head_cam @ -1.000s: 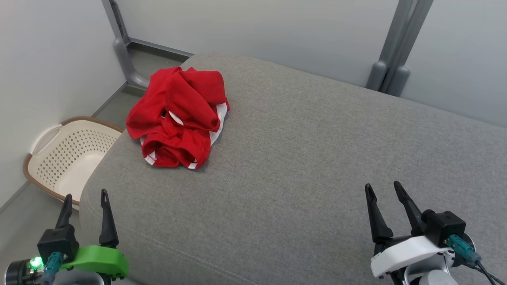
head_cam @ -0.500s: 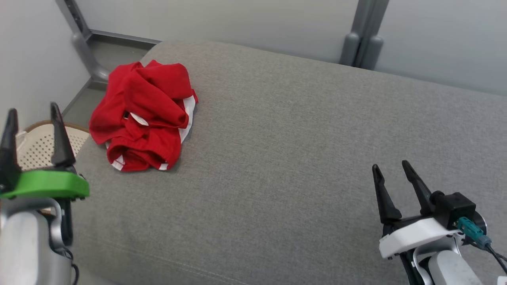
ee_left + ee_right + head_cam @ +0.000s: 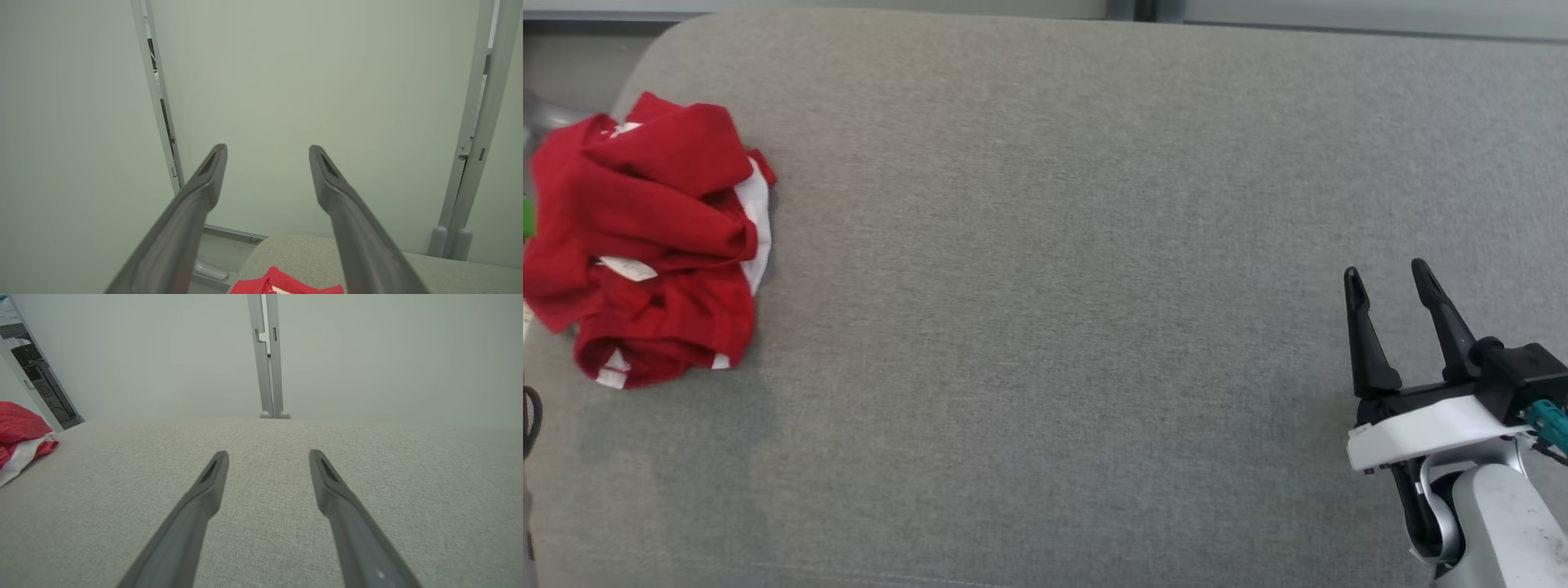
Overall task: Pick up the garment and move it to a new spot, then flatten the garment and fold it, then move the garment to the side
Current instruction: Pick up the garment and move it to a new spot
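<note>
The garment [image 3: 645,245] is a crumpled red piece with white trim, lying in a heap at the left end of the grey cushioned surface [image 3: 1054,286]. Its top edge shows at the bottom of the left wrist view [image 3: 286,286], and part of it lies at the left edge of the right wrist view [image 3: 20,437]. My left gripper [image 3: 267,152] is open above the garment, fingers aimed at the pale wall beyond. Far to the right, my right gripper [image 3: 1387,273] stands open and empty over bare cushion, also seen from its own wrist [image 3: 268,456].
Pale wall panels with grey upright posts [image 3: 470,163] close off the far side of the cushion. A grey post foot [image 3: 210,271] stands on the floor past the cushion's left corner. Bare cushion stretches between the garment and my right gripper.
The head camera has tilted down and swung right, shifting the garment to the left edge and the basket out of view. The left gripper rose up the left side and left the head view.
</note>
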You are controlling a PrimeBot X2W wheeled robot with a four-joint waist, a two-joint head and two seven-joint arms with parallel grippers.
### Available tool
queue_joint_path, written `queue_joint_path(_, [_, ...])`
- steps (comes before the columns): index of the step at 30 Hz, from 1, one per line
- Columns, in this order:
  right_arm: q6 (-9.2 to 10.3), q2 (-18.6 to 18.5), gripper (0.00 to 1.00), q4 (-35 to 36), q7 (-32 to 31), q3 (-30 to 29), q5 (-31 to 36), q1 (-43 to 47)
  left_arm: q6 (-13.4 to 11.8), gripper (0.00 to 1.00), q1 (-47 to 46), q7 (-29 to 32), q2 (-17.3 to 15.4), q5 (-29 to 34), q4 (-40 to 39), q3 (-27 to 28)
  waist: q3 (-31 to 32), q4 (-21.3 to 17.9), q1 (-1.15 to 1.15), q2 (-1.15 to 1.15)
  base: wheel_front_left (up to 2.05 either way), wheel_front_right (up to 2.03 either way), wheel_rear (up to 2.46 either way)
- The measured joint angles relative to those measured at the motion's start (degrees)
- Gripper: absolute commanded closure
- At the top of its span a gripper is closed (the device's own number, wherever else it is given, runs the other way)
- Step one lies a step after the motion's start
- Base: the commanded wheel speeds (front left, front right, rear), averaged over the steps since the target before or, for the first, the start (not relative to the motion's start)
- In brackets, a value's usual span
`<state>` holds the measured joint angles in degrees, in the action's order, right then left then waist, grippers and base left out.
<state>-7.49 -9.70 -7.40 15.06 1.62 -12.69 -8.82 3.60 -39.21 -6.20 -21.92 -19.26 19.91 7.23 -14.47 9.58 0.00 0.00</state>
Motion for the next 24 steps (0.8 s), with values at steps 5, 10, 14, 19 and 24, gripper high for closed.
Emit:
queue_joint_path(5, [0.00, 0.01, 0.00, 0.63, 0.00, -0.65, 0.10, -0.93, 0.63, 0.00, -3.09, 3.93, -2.02, -0.80, 5.46, -0.73, -3.55, -3.38, 0.01, 0.00, 0.00, 0.00, 0.00])
queue_joint_path(10, [0.00, 0.19, 0.00, 0.70, 0.00, -0.64, 0.18, -1.44, 1.29, 0.00, -4.00, 6.91, -3.20, -1.60, 11.88, -1.04, -6.19, -6.23, 0.01, 0.00, 0.00, 0.00, 0.00])
queue_joint_path(14, [0.00, 0.49, 0.00, 0.54, 0.00, -0.64, 0.18, -1.68, 1.47, 0.00, -3.78, 10.10, -3.49, -2.91, 17.47, -0.93, -7.51, -7.95, 0.01, 0.00, 0.00, 0.00, 0.00])
queue_joint_path(19, [0.00, 0.81, 0.00, 0.27, 0.00, -0.57, 0.20, -2.03, 2.02, 0.00, -2.55, 15.25, -3.49, -5.17, 23.76, -1.12, -7.73, -8.93, 0.01, 0.00, 0.00, 0.00, 0.00])
queue_joint_path(24, [0.00, 0.88, 0.00, 0.04, 0.00, -0.46, 0.23, -2.05, 2.80, 0.00, -1.27, 17.60, -3.22, -6.54, 27.59, -1.60, -7.23, -8.93, 0.00, 0.00, 0.00, 0.00, 0.00])
